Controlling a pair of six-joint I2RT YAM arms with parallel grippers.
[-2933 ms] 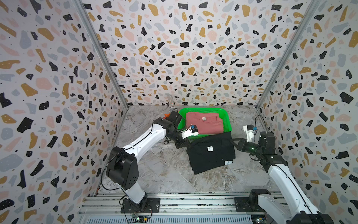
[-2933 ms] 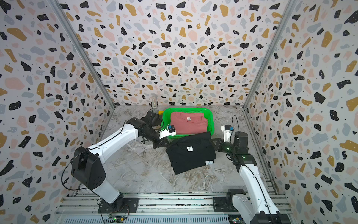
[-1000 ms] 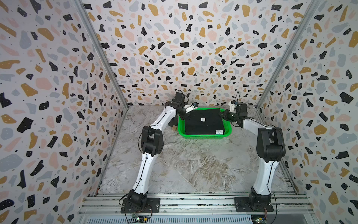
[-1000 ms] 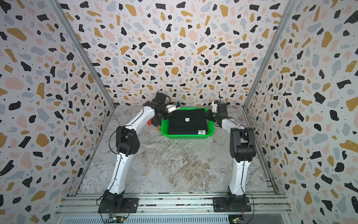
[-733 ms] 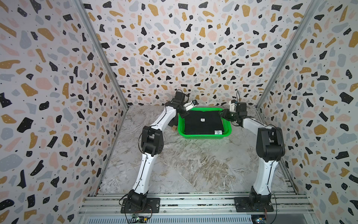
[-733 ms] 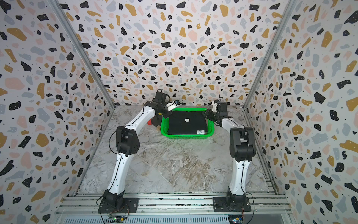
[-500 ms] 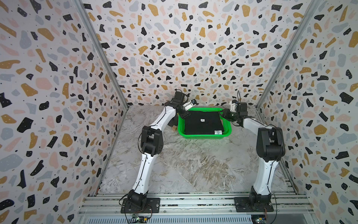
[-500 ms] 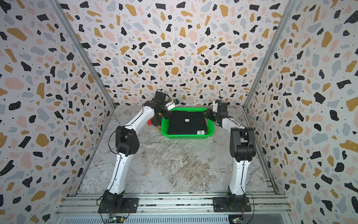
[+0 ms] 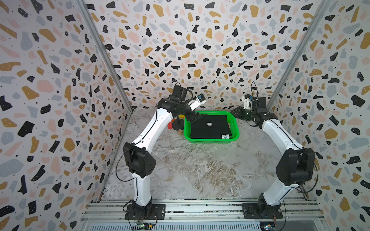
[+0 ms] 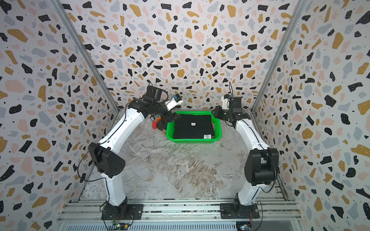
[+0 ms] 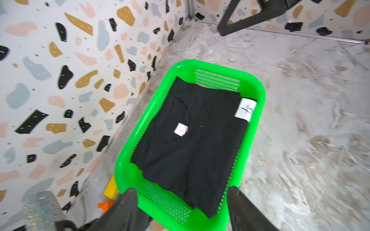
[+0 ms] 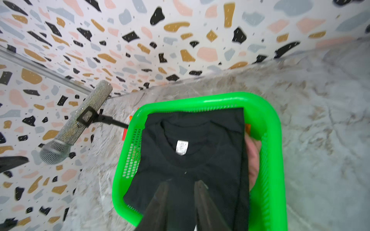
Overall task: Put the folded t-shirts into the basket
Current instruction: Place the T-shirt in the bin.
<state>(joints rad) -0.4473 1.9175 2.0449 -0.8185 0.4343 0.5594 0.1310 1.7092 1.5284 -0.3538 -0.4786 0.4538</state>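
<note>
The green basket stands near the back wall. A black folded t-shirt lies flat on top inside it, neck label up. Under it, a dusty pink t-shirt shows along one side, with a sliver of an orange one. My left gripper hangs over the basket's far left corner, open wide and empty. My right gripper is over the far right corner, open by a narrow gap, with only the shirt beneath it.
A microphone on a round black stand sits just left of the basket, with a red block and a yellow block beside it. The back wall is close behind both grippers. Bare marble table stretches in front.
The black t-shirt went from the table in front into the basket, over the pink one. In the last second both grippers let go of it and drew back slightly.
</note>
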